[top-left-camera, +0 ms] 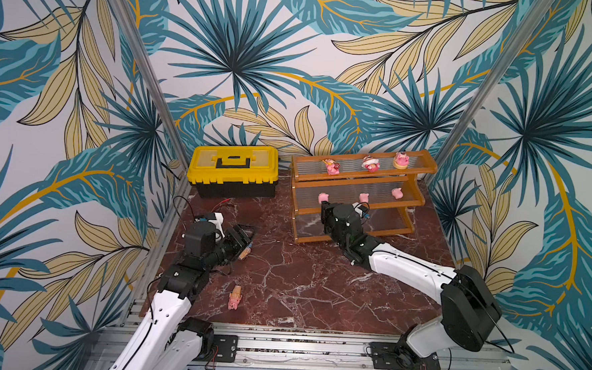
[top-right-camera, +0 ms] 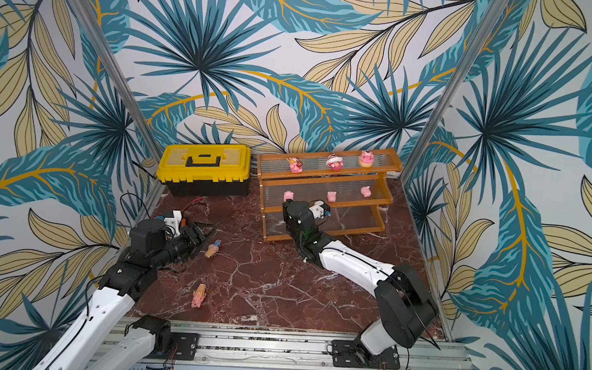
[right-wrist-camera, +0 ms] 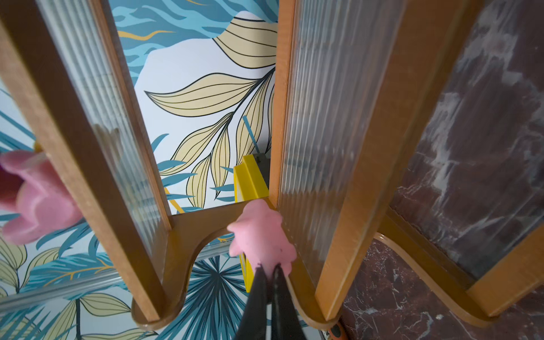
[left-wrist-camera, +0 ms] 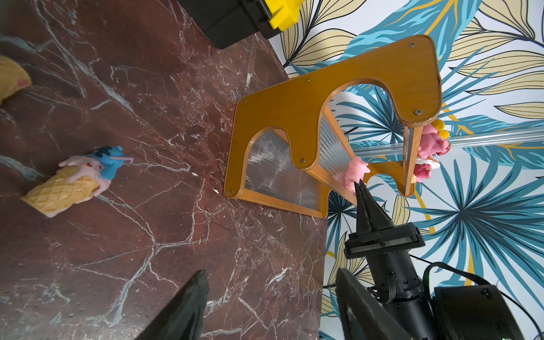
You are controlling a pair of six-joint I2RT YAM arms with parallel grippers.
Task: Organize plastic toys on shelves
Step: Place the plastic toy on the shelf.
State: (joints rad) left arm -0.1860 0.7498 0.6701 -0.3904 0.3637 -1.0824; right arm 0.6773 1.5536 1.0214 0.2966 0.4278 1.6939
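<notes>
While one cone toy [top-left-camera: 234,297] lies on the worktop [top-left-camera: 317,291] up front and a second cone toy [top-right-camera: 212,248] sits by the left arm's part-open jaws, the dicey bit is further back. The right arm's jaws are pinched shut, tips against the end piglet [right-wrist-camera: 262,232] on the middle tier of the shelves [left-wrist-camera: 294,117], so imo one shove skids it off the ribbed plastic.

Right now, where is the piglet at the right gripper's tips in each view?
Top view: piglet at the left end of the rack, middle tier.
Top view: piglet, same spot.
Left wrist: piglet at the shut tips of the right gripper, on the ribbed tier.
Right wrist: piglet just past those tips, against the ribbed panel.
Shared landmark: the rack's wooden frame, in all four.
</notes>
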